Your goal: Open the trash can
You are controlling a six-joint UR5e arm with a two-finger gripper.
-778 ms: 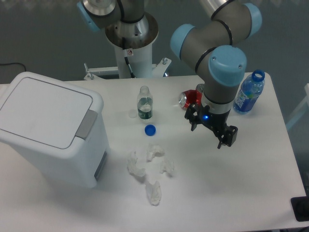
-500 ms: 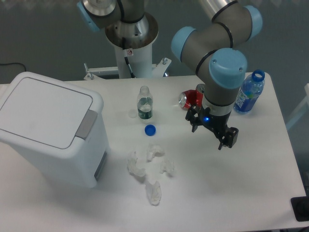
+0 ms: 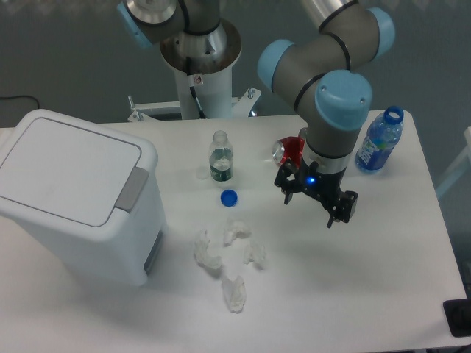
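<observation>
While the trash can sits lid-down at left of frame, the gripper is held spread and empty right of centre, well apart.

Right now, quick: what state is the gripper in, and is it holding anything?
Gripper: open, fingers spread apart, holding nothing. It hangs over bare table, well away from the trash can, whose lid is shut.

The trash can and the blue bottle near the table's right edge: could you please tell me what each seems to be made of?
The trash can looks like white moulded plastic, smooth and matte, with rounded corners and a grey tab. The blue bottle seems to be thin, clear, blue-tinted plastic: light passes through it, and its cap is on.
</observation>
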